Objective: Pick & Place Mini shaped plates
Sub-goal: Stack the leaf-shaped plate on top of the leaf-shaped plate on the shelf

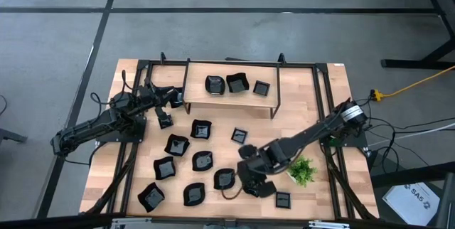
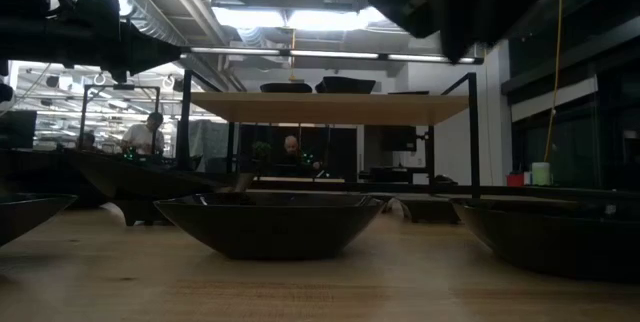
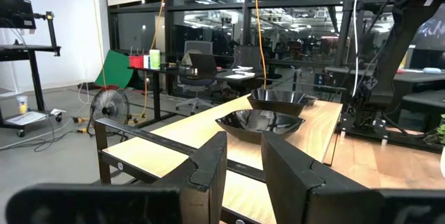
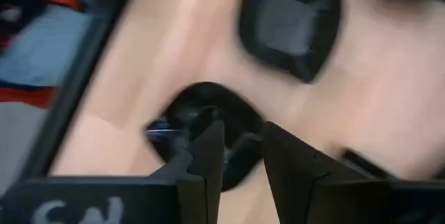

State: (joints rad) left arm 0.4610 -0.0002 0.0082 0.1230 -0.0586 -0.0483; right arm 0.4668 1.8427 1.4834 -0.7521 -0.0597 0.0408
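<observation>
Item: my right gripper [image 4: 240, 156], fingers parted, empty, above a mini plate [image 4: 208, 137]. My left gripper [image 3: 241, 172]: parted, empty, beside shelf [image 3: 208, 140].

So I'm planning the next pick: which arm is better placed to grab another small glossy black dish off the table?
Right. The right gripper hangs open directly over a glossy black dish near the front edge; the left gripper waits by the raised wooden shelf.

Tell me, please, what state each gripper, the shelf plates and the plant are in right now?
Left gripper: fingers open, empty, near the shelf's left end.
Right gripper: fingers open, empty, above a table plate.
Shelf plates: three, upright on the shelf.
Potted plant: upright on the table.
</observation>
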